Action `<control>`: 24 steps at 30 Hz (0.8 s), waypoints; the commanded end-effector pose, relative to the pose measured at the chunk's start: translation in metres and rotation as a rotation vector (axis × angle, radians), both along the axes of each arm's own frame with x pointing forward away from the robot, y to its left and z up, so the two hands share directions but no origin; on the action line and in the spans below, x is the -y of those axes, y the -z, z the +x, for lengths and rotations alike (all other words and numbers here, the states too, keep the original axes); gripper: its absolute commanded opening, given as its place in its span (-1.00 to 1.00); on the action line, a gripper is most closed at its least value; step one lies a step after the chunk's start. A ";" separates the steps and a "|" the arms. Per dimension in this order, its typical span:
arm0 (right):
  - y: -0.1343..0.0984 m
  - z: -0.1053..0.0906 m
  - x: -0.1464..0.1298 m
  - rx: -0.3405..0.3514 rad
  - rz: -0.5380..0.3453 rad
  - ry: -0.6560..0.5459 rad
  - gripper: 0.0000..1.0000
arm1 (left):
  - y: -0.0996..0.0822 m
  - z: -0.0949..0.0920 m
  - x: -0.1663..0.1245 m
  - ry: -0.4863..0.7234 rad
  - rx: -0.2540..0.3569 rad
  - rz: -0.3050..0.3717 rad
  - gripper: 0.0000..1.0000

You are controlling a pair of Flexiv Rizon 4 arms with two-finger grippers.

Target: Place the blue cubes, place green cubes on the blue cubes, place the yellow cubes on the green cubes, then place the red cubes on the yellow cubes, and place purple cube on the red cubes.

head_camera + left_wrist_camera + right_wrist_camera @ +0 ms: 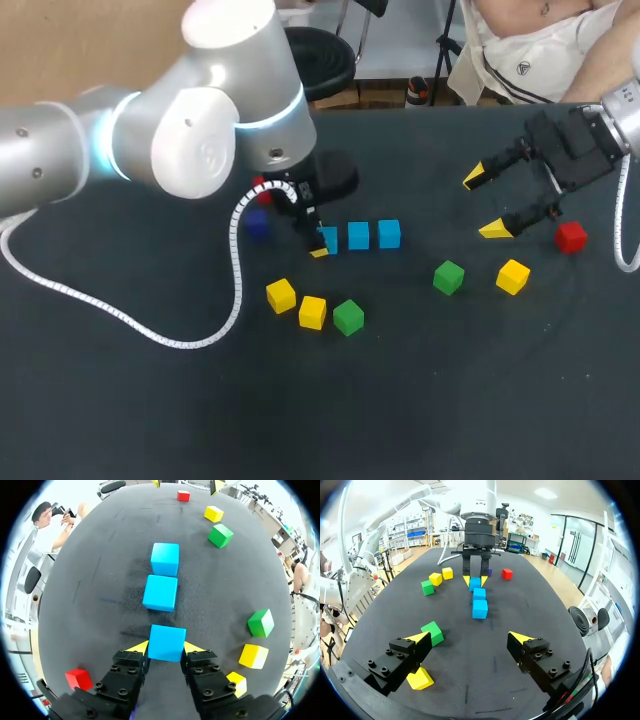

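The left end effector (166,647) is clenched on the nearest blue cube (167,642), a yellow tip pressed to each of its two sides. Whether that cube rests on the bench (90,595) or hangs just above it I cannot tell. Straight ahead of the fingers lie the middle blue cube (160,593) and, beyond it, the far blue cube (165,559), the three forming one row with small gaps between them. The main risk, as I judge it, is at the letting go. If the fingers part unevenly or the arm lifts before they are clear, the cube could be dragged or twisted out of line, leaving poor footing for the green layer. A second risk sits behind the fingers. A red cube (78,678) lies just beside the left finger's base and the purple cube (257,225) is near the wrist, so a careless retreat might sweep either away. The right end effector (469,639) is released and empty, well apart from the row. A green cube (433,632) is just beside one of its fingers, a yellow cube (420,678) is under that finger, and the other red cube (571,237) is close by. Counted: blue, three; green, two; yellow, three; red, two; purple, one.
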State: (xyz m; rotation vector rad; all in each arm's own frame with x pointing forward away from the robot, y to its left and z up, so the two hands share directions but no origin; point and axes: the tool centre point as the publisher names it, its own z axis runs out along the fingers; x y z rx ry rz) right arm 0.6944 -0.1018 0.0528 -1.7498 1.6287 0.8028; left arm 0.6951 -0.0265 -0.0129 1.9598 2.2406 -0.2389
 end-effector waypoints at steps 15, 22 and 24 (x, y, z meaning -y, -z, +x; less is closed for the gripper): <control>0.000 0.000 0.000 0.001 0.001 0.000 1.00 | 0.003 0.009 0.001 0.000 0.009 0.009 -1.00; 0.000 0.000 0.000 0.001 0.001 0.000 1.00 | 0.005 0.012 0.000 -0.006 0.008 0.011 -1.00; 0.000 0.000 0.000 0.001 0.001 0.000 1.00 | 0.006 0.013 -0.001 -0.008 0.010 0.011 -1.00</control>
